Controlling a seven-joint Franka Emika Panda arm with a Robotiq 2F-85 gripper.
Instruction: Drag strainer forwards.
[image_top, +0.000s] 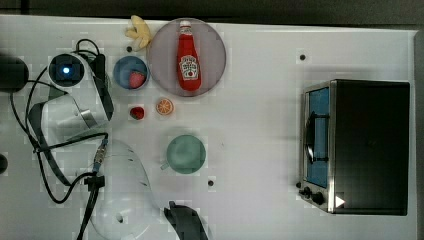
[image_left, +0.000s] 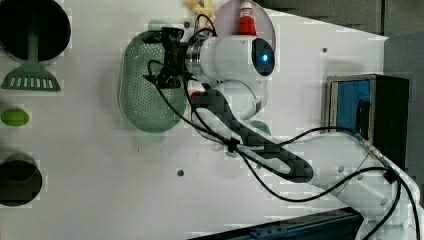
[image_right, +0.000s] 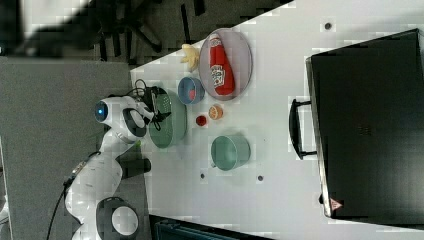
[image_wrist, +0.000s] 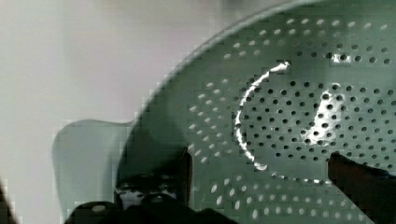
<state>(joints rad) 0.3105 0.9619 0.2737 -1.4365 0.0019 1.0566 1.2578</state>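
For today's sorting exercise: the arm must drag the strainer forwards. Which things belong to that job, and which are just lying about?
Belongs to the job:
strainer
gripper, open over the strainer's end

Just lying about:
ketchup bottle
green mug
blue bowl
toaster oven
green spatula

The pale mint-green oval plastic strainer (image_left: 142, 95) is dotted all over with small dark holes. The black tool (image_left: 161, 62) sits on a white robot arm (image_left: 235, 60) with a glowing blue dot. The tabletop (image_top: 260, 140) is white. A red plastic ketchup bottle (image_top: 188, 57) with a white label lies on a grey round plate (image_top: 212, 55). A small blue bowl (image_top: 125, 67) holds a red strawberry (image_top: 136, 79). Near them are an orange slice (image_top: 164, 106), a yellow banana (image_top: 139, 32) and a round green mug (image_top: 186, 154). The toaster oven (image_top: 360, 145) is black and silver.
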